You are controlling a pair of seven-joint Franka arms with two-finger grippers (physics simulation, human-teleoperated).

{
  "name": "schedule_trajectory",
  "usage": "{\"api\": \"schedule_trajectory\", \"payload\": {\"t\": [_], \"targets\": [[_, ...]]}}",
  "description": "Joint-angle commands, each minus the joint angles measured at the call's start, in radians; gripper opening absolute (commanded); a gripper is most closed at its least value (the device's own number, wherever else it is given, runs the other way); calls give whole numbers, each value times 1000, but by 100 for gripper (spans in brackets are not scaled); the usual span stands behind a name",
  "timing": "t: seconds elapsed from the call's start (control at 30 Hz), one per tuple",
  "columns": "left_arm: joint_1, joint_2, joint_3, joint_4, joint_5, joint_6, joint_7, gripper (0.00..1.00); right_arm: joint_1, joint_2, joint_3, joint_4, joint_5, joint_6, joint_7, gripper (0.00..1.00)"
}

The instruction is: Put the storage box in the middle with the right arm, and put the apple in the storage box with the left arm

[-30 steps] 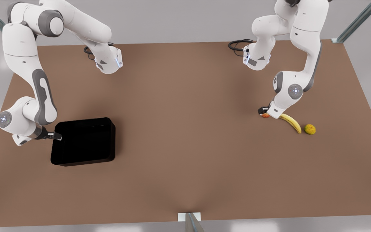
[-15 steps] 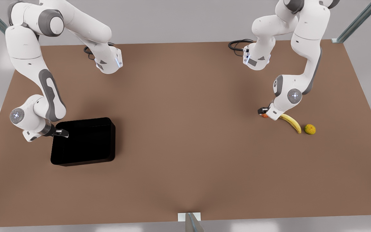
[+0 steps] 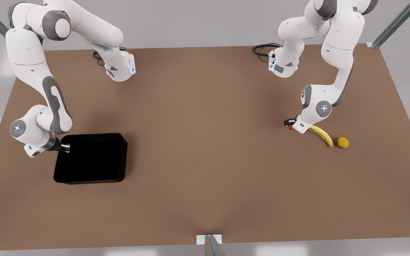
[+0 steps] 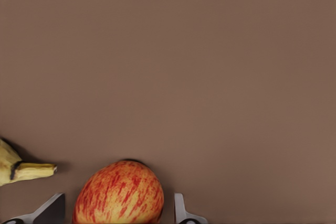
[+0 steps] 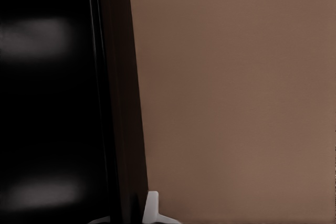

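Two end effectors engaged: right end effector [image 3: 66, 147] clamped over storage box [image 3: 91, 158] wall, worktop [image 3: 205, 142] side toward front view's left; left end effector [image 3: 289, 123] fingers apart, straddling apple [image 4: 119, 193].

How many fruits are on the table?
3: the apple between the left gripper fingers, the banana beside it, and the yellow-green fruit just past the banana.

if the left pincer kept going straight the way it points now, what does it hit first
Probably the apple, which already sits between the left pincer's open fingers; beyond it lies bare table. The banana lies off to one side.
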Motion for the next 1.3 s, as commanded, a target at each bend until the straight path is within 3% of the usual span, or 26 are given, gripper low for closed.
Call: {"api": "schedule_trajectory", "payload": {"t": [0.0,0.43,0.53,0.63,0.87,1.03,1.27], "targets": [[0,2,0,1,1,0,0,100,0,0,0,0,0,0,0,21],[8,3,0,4,1,-2,-5,88,-3,-95,64,44,5,-181,-6,21],[8,3,0,5,1,-2,-6,85,6,-127,132,52,15,-204,40,21],[8,0,0,4,1,-2,-8,85,21,-137,258,83,14,-247,189,21],[6,2,0,5,1,-2,-11,73,363,-89,267,216,15,-334,517,21],[6,3,0,5,1,-2,-11,73,543,24,259,394,5,-407,652,21],[6,3,0,5,1,-2,-11,71,712,11,264,394,3,-445,882,21]]}}
